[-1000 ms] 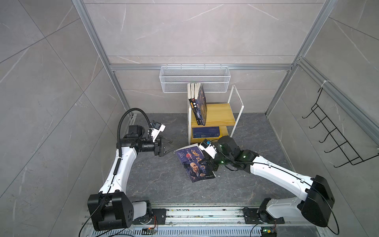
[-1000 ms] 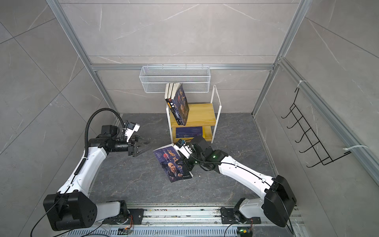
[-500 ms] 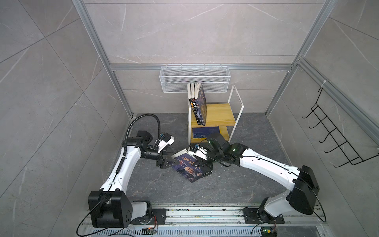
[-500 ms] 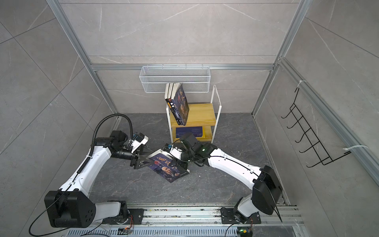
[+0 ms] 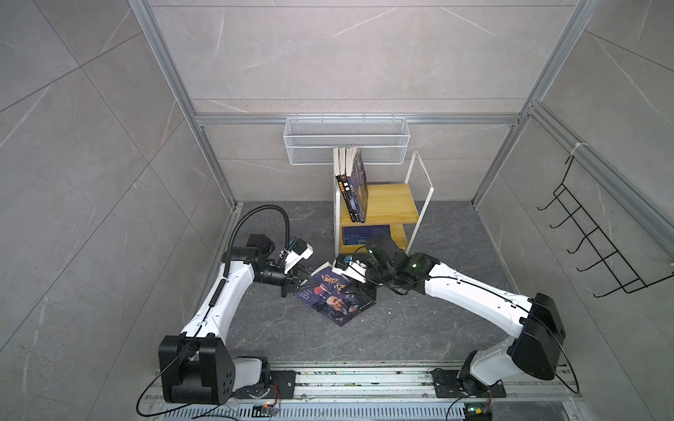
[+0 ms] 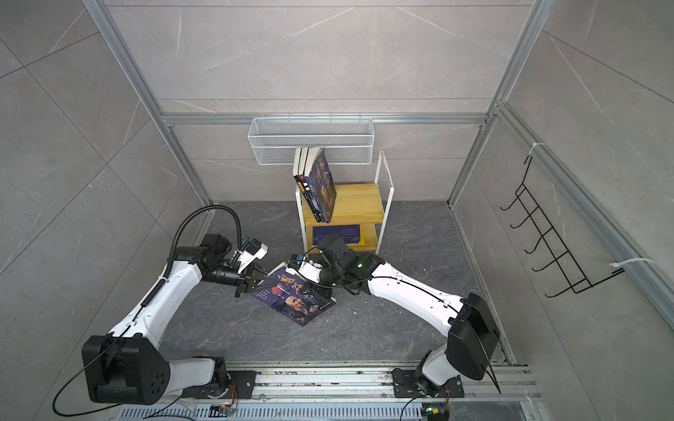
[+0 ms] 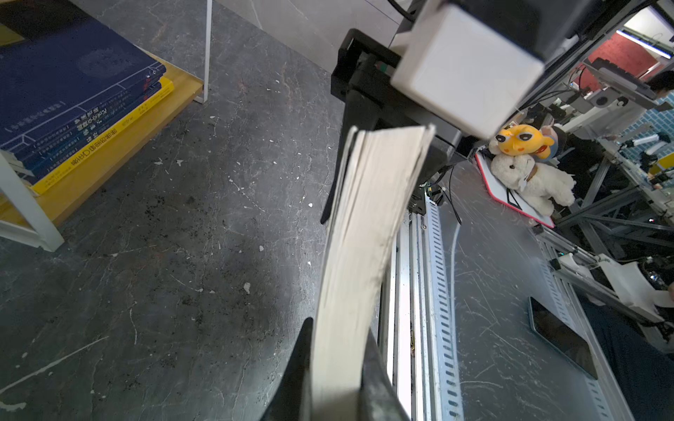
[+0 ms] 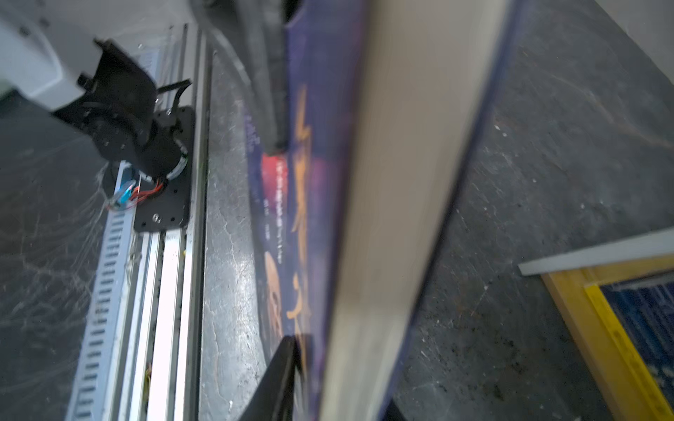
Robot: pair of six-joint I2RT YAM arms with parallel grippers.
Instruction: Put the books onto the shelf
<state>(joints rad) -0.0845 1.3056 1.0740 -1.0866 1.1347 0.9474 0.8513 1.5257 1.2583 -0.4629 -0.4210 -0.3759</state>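
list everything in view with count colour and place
shelf: 1, yellow wood boards in a white frame, at the back, middle
upright books: three or four, navy and black, left end of the top board
flat books: one stack, count unclear, navy with a yellow spine at the bottom, lower board
held book: 1, navy with orange calligraphy and a portrait, tilted, in front of the shelf
mesh basket: 1, white, hung above the shelf
hook rack: 1, black wire, hung at the right side
plush toys: 2, yellow and white, outside the cell
left tool: 1, black, shut on the held book
right tool: 1, black, jaws either side of the held book, grip unclear
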